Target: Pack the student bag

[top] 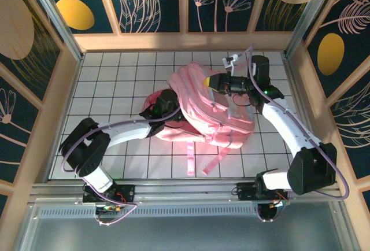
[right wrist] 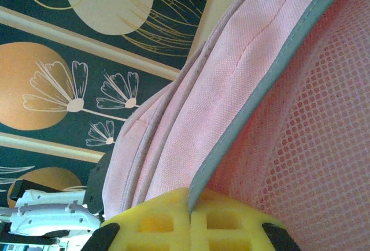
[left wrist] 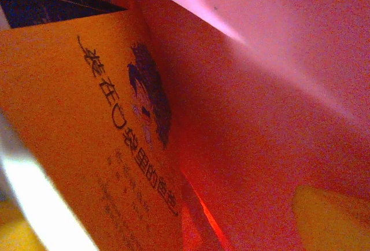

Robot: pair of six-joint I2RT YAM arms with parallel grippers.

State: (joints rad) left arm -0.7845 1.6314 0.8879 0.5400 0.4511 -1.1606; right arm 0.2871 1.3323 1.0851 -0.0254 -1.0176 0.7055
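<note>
Yellow pads (right wrist: 150, 223) of right gripper (right wrist: 189, 216) clenched on grey-trimmed rim of student bag (top: 215, 107); mesh panel (right wrist: 300, 124) at right of frame. Bag lies centre of white gridded table (top: 115, 77), straps (top: 191, 161) trailing toward lower edge. Opening at bag's left side swallows left gripper (top: 166, 104) (jaws open). Orange book (left wrist: 87, 147), cartoon cover, rests against pink lining, left of frame.
</note>
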